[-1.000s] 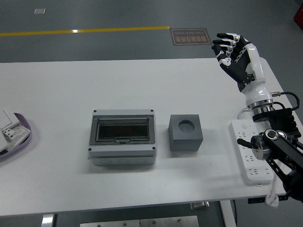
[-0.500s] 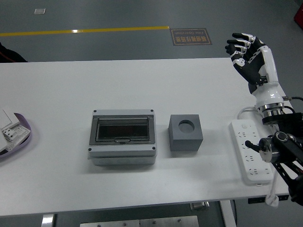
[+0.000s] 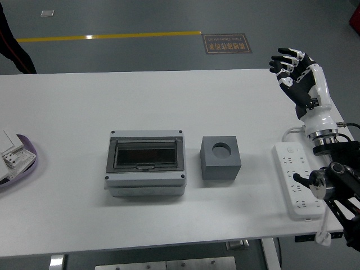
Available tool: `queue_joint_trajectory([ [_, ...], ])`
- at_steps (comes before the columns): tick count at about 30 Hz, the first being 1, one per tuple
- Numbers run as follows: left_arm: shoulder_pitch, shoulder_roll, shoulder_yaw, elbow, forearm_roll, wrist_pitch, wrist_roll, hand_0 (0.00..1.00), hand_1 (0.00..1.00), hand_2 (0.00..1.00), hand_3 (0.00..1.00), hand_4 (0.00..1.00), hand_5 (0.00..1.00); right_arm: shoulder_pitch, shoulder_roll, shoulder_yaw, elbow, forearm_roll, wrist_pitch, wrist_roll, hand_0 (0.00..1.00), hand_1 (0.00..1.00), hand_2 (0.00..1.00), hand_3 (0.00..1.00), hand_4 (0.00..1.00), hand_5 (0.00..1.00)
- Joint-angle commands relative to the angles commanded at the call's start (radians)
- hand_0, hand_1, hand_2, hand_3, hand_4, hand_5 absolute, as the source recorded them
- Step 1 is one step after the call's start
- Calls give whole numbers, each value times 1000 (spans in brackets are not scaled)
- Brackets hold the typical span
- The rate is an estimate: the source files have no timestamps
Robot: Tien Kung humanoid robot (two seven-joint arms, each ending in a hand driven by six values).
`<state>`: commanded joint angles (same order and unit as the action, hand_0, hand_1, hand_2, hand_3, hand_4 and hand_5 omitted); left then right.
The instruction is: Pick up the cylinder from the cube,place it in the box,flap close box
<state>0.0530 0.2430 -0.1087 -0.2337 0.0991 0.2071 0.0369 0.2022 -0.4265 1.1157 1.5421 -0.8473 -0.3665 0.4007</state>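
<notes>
White table (image 3: 67, 112) — box (image 3: 146, 163) lid shut, contents hidden; right hand (image 3: 298, 73) spread, empty.

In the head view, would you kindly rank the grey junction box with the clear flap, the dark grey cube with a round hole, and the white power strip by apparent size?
1. Grey junction box with the clear flap, clearly largest.
2. White power strip.
3. Dark grey cube with a round hole. The strip is longer but narrower.
</notes>
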Motion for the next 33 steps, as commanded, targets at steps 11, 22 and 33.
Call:
queue_joint_trajectory([
  [11,17,-1,36,5,-30,1,0,513,571,566,608,723,179,-13,-2,4,-3,26,-9,31,618,642,651,666,710,186],
  [22,29,-6,33,2,-15,3,2,514,569,565,608,723,179,-1,-2,-26,-16,69,-13,45,518,613,637,645,729,212],
  [33,40,-13,72,-18,60,6,25,513,570,564,609,723,179,41,10,-110,-20,124,1,57,470,562,600,612,741,328],
])
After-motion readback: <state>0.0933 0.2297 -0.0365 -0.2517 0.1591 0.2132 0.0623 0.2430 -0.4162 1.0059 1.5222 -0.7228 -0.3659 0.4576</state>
